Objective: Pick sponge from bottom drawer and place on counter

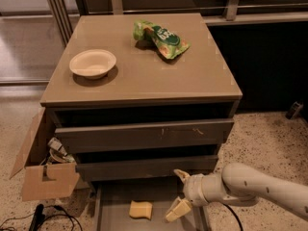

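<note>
Small pale yellow wavy-sided sponge (140, 209) is lying flat on the floor of the pulled-out grey-brown bottom drawer (113, 198), its long axis running roughly 9-to-3 o'clock. The white arm's two-finger gripper (178, 192) is hovering near it, with the sponge at its 8 o'clock. The cream fingers (176, 210) are standing wide apart, holding nothing.

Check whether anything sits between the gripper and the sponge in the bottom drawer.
Nothing visible does. The gripper, open, hangs over the right side of the bottom drawer; the sponge lies on the drawer floor just picture-left of it, only bare floor between.
</note>
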`<state>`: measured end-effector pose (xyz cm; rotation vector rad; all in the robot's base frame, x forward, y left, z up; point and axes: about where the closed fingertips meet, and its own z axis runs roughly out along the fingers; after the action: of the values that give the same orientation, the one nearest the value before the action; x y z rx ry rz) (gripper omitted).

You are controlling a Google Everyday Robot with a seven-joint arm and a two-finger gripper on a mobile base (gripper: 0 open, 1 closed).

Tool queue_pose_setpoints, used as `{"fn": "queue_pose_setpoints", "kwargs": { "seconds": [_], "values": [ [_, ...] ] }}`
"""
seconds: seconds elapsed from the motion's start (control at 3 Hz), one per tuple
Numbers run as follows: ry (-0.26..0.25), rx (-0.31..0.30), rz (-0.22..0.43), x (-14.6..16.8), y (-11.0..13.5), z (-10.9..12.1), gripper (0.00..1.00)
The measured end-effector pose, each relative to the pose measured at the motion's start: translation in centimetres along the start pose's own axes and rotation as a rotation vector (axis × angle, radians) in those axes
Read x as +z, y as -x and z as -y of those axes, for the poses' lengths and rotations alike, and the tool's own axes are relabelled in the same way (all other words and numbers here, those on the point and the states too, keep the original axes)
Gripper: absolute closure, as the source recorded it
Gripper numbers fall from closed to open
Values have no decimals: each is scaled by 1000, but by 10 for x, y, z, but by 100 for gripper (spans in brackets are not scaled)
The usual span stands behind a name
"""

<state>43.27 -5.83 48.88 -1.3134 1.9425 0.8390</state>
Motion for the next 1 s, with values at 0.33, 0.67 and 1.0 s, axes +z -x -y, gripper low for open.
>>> {"fn": "queue_pose_setpoints", "kwargs": {
  "seconds": [0.33,0.67,1.0],
  "values": [
    [-1,1,0,1,-1,2,0],
    [47,2,4,25,-10,2,0],
    [100,14,-2,79,-40,14,0]
  ]
}}
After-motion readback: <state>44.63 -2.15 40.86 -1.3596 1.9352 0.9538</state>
